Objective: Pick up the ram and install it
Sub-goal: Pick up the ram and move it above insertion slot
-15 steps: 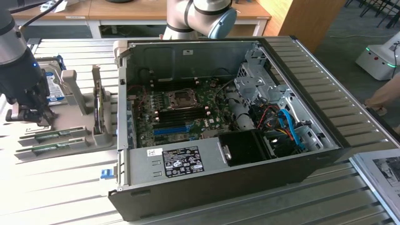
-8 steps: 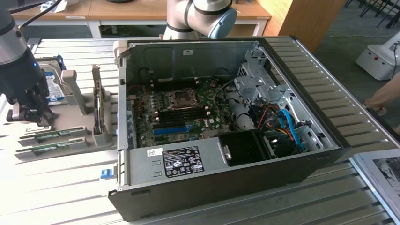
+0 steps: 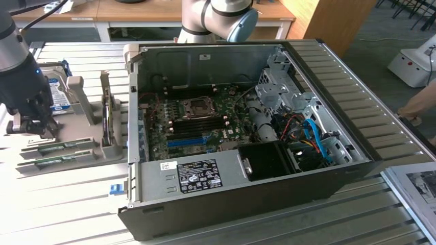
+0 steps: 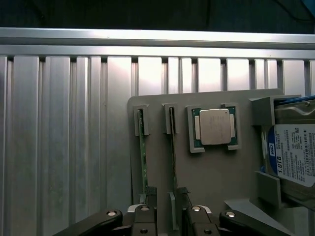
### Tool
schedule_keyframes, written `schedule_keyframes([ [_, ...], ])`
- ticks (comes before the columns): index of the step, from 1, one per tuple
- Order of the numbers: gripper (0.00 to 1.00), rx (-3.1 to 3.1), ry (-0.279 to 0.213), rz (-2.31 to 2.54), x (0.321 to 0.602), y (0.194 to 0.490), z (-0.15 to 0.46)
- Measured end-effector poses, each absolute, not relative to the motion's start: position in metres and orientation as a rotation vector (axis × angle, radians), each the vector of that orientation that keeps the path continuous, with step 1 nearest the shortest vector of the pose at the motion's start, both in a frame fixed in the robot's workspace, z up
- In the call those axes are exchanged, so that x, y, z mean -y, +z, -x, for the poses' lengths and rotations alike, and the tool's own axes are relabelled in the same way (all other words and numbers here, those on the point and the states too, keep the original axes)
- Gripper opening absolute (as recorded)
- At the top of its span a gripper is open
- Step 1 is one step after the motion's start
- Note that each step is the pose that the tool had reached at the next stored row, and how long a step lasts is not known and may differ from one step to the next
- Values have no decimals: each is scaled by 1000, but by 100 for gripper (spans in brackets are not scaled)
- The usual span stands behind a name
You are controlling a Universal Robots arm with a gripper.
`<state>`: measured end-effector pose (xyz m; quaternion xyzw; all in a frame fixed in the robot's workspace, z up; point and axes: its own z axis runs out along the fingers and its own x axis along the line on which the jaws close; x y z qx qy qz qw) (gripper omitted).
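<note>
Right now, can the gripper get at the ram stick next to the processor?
Probably yes. The gripper hangs close over the ram, jaws open, and nothing covers the stick.

A narrow gap between the ram (image 4: pixel 173 147) and the neighbouring stick (image 4: pixel 142 152) leaves the hand (image 4: pixel 166 199) little room

- You are looking at a ribbed aluminium table (image 3: pixel 61 219) bearing everything.
- An open computer case (image 3: pixel 225 212) is lying on it.
- A grey holder plate (image 4: pixel 211 172) is sitting beside the case, toward the exterior view's left.
- A small blue piece (image 3: pixel 116 189) is lying near the case's corner.
</note>
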<state>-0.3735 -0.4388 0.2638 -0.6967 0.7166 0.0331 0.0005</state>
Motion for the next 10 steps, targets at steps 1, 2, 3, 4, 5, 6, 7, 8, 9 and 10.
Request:
schedule_keyframes([
  [1, 29, -2250, 104, 2188, 440, 264, 374],
  [2, 29, -2250, 104, 2188, 441, 264, 373],
  [3, 29, -2251, 104, 2188, 442, 264, 374],
  [4, 29, -2251, 104, 2188, 442, 264, 374],
  [5, 29, -2251, 104, 2188, 443, 264, 374],
  [6, 29, -2250, 104, 2188, 444, 264, 374],
  [7, 29, -2251, 104, 2188, 445, 264, 374],
  [8, 29, -2251, 104, 2188, 446, 264, 374],
  [9, 29, -2251, 104, 2188, 447, 264, 374],
  [10, 29, -2251, 104, 2188, 447, 264, 374],
])
